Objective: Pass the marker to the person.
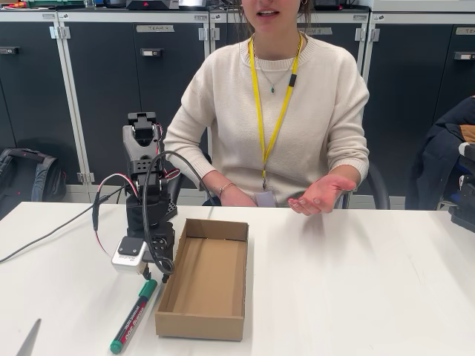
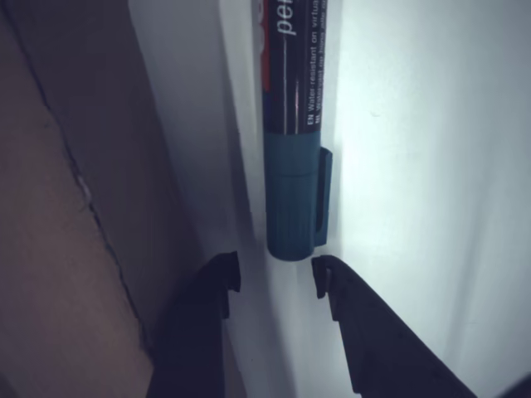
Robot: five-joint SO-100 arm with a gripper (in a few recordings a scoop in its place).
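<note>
With the pincer (image 2: 275, 278) open and empty just below the marker (image 2: 294, 124) at upper centre, it should advance to straddle the cap before closing.

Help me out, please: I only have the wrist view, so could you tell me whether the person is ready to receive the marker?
Observer: Yes. In the fixed view the person sits behind the table and holds one hand open, palm up.
Operator: Is anything lying between the marker and that hand?
Observer: The cardboard tray lies just right of the marker, between it and the hand, and looks empty.
Operator: Has the marker been lifted yet?
Observer: No. Its whole length lies flat on the table, and the open tool hangs over its cap end.
</note>
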